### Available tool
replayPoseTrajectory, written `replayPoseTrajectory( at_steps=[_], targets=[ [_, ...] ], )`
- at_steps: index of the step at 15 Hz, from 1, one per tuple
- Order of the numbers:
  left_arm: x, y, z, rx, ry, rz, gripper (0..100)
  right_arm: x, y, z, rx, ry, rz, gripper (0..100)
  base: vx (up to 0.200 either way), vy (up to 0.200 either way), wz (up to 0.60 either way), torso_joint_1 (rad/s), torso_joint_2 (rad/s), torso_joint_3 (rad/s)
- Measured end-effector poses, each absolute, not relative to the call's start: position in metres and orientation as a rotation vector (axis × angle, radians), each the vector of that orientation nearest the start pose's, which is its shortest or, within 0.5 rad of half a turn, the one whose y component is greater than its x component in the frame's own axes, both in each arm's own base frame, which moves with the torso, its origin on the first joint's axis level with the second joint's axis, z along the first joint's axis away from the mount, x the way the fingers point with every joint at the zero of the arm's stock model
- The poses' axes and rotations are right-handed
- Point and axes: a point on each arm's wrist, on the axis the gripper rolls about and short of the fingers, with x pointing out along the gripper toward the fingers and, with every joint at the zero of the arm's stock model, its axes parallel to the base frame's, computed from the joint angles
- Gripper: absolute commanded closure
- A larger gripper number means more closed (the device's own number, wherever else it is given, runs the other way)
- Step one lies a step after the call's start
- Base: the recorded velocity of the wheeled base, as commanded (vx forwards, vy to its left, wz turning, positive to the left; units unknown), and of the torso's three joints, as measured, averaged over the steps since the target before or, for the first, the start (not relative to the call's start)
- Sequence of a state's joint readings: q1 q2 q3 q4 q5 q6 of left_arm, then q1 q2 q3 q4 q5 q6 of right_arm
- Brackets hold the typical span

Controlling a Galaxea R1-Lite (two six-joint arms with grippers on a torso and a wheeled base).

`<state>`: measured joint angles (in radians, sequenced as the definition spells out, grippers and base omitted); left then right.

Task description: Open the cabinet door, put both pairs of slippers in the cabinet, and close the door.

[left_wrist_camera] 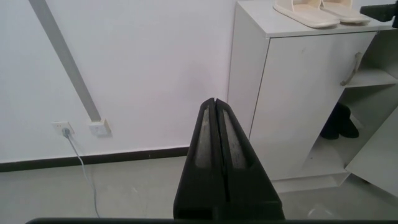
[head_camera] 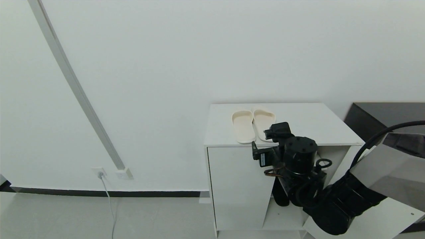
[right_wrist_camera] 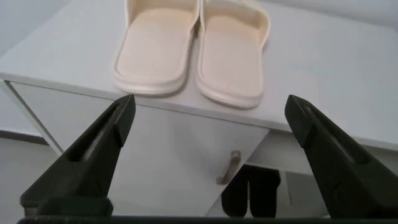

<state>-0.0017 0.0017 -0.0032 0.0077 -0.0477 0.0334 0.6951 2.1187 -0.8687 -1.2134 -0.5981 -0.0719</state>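
Cabinet (head_camera: pixel 315 122) check: one door open, one pair on top

So the white cabinet has its right door (left_wrist_camera: pixel 380 158) swung open and its left door (head_camera: pixel 239 186) shut, with a slim handle (right_wrist_camera: pixel 231 167) on that shut door's inner edge. The cream slippers (head_camera: pixel 254 125) sit side by side on top of the cabinet, soles flat, heels right at its front edge and toes toward the wall. The black slippers (left_wrist_camera: pixel 339 121) are inside the cabinet, in the lower compartment under the shelf, and they look stood on end rather than lying flat.

The right pincer (right_wrist_camera: pixel 210 104) hangs just in front of the cabinet's top front edge, level with the cream pair's heels, fingers spread wide and touching nothing. The left pincer (left_wrist_camera: pixel 215 106) is well away from the cabinet, off its closed-door side, fingers pressed together with nothing between them.

Also off that side of the cabinet, low on the wall, there's a socket (head_camera: pixel 99 172) with a cable (head_camera: pixel 111 205) trailing down to the floor.
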Motion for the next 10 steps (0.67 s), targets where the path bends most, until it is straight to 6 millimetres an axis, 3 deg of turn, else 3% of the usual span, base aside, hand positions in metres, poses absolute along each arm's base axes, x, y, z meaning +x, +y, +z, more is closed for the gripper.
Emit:
replayPoseTrajectory(
  at_steps=[4, 8, 10],
  targets=[
    [-0.023, -0.001, 0.076, 0.035, 0.005, -0.049, 100, 0.318, 0.246, 0.131, -0.03, 0.185, 0.076, 0, 0.0, 0.0, 0.0, 0.0, 0.0, 0.0],
    [-0.023, -0.001, 0.076, 0.035, 0.005, -0.049, 100, 0.326, 0.248, 0.161, 0.036, 0.167, 0.059, 0, 0.0, 0.0, 0.0, 0.0, 0.0, 0.0],
    [-0.023, -0.001, 0.076, 0.035, 0.005, -0.049, 100, 0.327, 0.247, 0.163, 0.041, 0.159, 0.047, 0, 0.2, 0.0, 0.0, 0.002, 0.0, 0.002]
  ],
)
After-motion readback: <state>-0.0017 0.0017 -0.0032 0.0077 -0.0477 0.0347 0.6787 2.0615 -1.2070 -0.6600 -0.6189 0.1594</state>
